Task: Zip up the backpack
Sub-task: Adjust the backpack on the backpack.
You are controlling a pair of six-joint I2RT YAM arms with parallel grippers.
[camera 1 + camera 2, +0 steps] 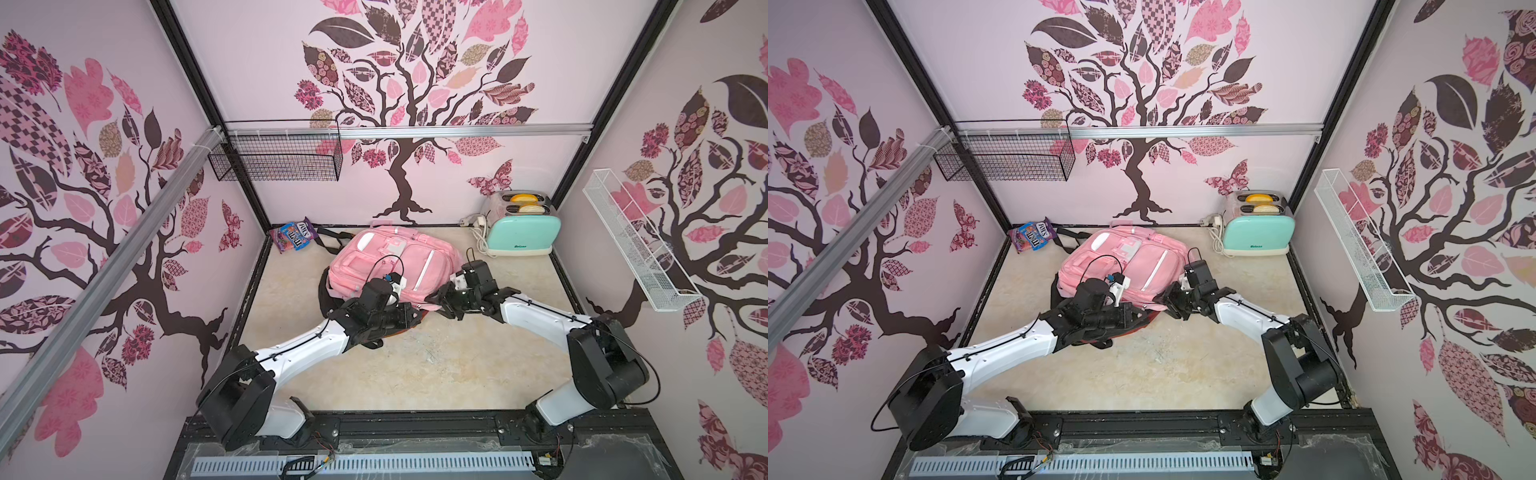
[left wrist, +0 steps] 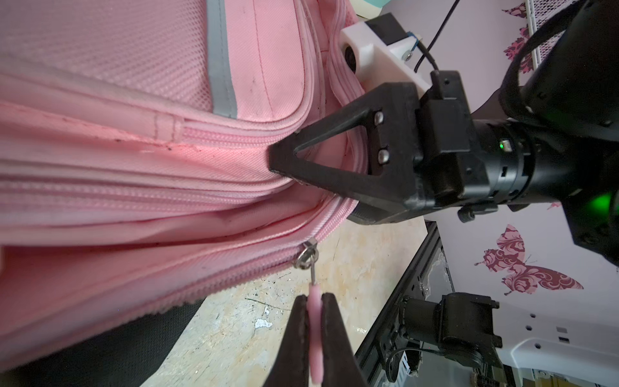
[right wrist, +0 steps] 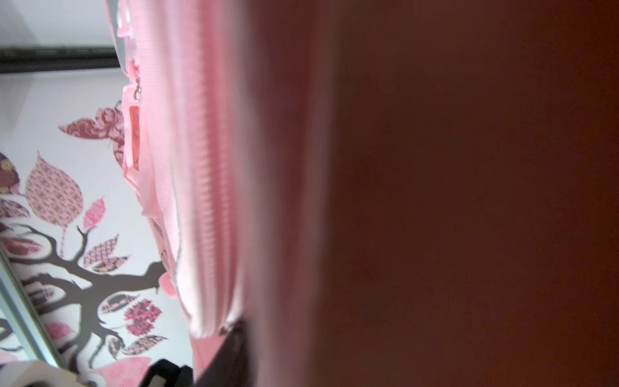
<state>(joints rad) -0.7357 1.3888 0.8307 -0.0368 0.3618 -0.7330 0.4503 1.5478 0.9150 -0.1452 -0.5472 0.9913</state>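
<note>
The pink backpack [image 1: 395, 266] [image 1: 1125, 266] lies flat on the table's far half. At its near edge my left gripper [image 1: 409, 319] [image 2: 315, 298] is shut on the pink zipper pull [image 2: 315, 321], which hangs from the metal slider [image 2: 306, 258] on the lowest zipper track. My right gripper [image 1: 432, 297] [image 2: 284, 160] meets the same edge from the right, and its jaws are closing on a fold of the bag's side fabric. In the right wrist view pink fabric [image 3: 207, 187] fills most of the picture, and only one dark finger [image 3: 231, 345] shows.
A mint toaster [image 1: 521, 226] with its white cord [image 1: 478, 237] stands at the back right. A candy bag [image 1: 295, 235] leans in the back left corner. A black wire basket [image 1: 278, 160] hangs on the back wall and a white wire shelf [image 1: 636, 241] on the right wall.
</note>
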